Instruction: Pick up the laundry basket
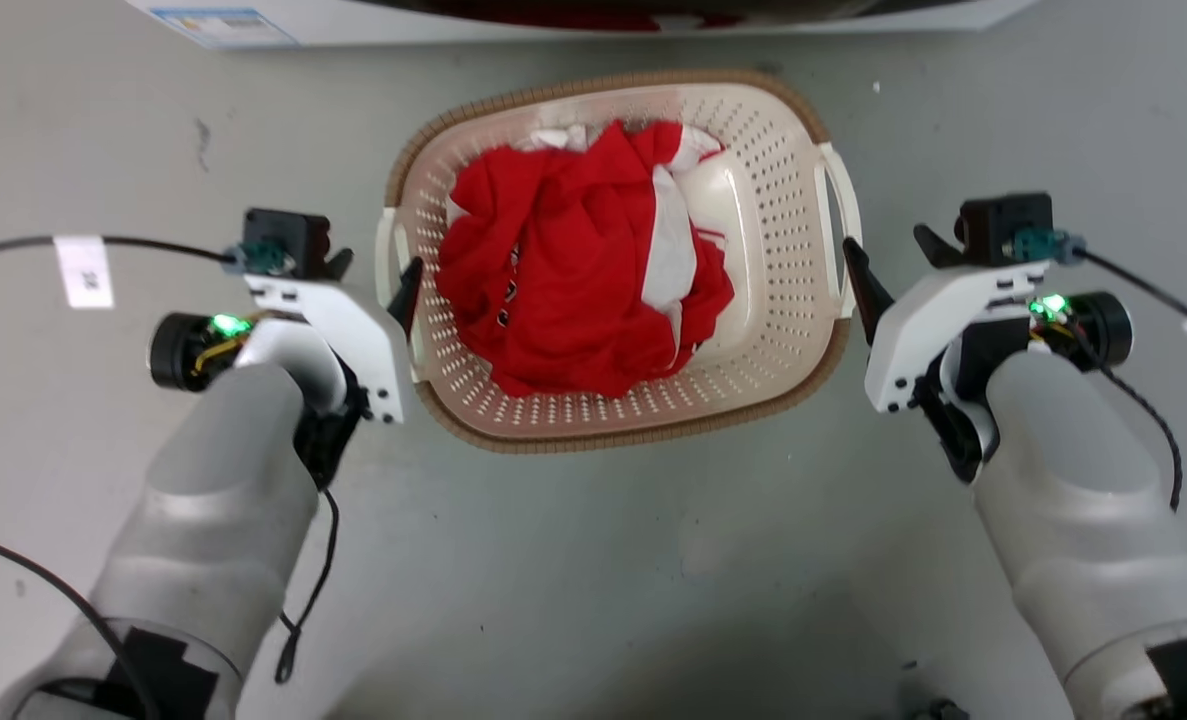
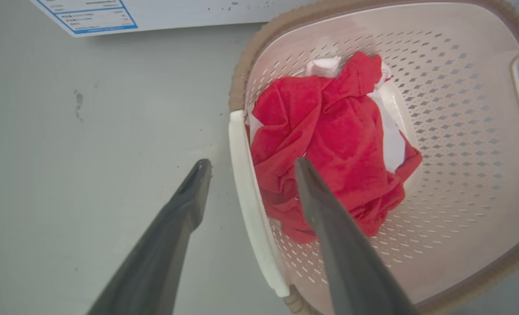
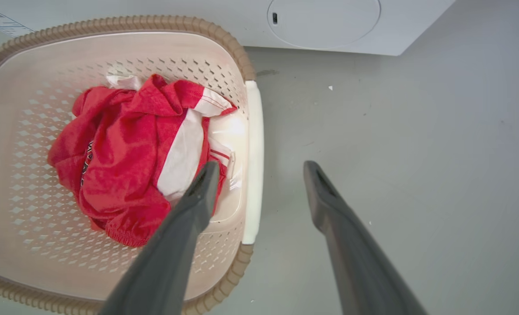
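Left gripper (image 2: 252,162): the fingers are standing apart, gripping nothing. They are straddling the basket's left handle, one finger hanging over bare floor on the outer side, the other over the basket's inside.
Left handle (image 2: 250,197): a white bar, lying between the left gripper's two fingers. Whether either finger is touching it cannot be told.
Right gripper (image 3: 261,166): the fingers are likewise standing apart, gripping nothing. One is hanging over the basket's inside, the other over the floor outside.
Right handle (image 3: 254,162): a white bar, running between the right gripper's fingers. Contact cannot be told.
Laundry basket (image 1: 783,300): cream perforated plastic with a brown woven-look rim. It is sitting upright on the floor between the two grippers, with one gripper at each side handle.
Red and white clothing (image 1: 573,270): a crumpled heap, lying in the basket's bottom, just beyond the inner finger of each gripper.
Floor (image 1: 593,580): grey and scuffed, spreading beneath both grippers and the basket.
White appliance (image 3: 325,22): standing beyond the basket's far rim, ahead of both grippers. A blue-bordered label (image 2: 93,17) is showing on it towards the left gripper's side.
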You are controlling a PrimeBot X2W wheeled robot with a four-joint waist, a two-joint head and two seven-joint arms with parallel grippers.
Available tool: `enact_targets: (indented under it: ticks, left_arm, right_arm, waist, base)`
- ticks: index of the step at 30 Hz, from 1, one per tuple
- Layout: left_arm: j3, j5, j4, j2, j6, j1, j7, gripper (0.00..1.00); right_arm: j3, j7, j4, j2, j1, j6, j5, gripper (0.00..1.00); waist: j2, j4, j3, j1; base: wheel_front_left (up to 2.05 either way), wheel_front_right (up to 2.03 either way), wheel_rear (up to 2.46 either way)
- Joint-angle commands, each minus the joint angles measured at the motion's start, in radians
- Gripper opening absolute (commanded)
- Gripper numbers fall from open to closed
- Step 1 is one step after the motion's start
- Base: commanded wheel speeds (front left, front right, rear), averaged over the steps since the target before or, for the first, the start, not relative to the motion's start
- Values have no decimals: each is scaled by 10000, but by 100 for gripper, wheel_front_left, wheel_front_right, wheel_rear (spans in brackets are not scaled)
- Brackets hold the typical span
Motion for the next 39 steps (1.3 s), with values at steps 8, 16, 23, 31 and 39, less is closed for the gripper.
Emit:
enact_targets:
  ticks: [8, 16, 23, 31, 39]
  left_arm:
    - [-646, -1237, 268, 517, 6, -1058, 848, 100]
    - [-1395, -2162, 314, 670, 5, -1606, 1650, 70]
    - [-2108, -2891, 90, 716, 3, -1732, 1899, 0]
    - [-2917, -3815, 241, 747, -8, -1482, 2170, 0]
    - [-3444, -4612, 388, 671, -9, -1141, 2980, 0]
  right_arm:
    - [702, 108, 1277, 63, -1408, -3, 513, 100]
    - [1340, 388, 2013, 191, -2215, -5, 1119, 91]
    - [1976, 930, 2073, 208, -2287, -8, 1966, 0]
    - [2993, 1672, 2027, 224, -1771, -2, 3163, 0]
    - [3691, 3276, 2043, 245, -1371, 11, 4213, 0]
  waist:
    - [0, -200, 1134, -2]
    - [0, -201, 1522, -2]
    - [0, -157, 1476, -2]
    - [0, -232, 559, -2]
    - [0, -306, -859, -2]
  base:
    - [0, 0, 0]
    - [0, 0, 0]
    - [0, 0, 0]
    - [0, 0, 0]
    - [0, 0, 0]
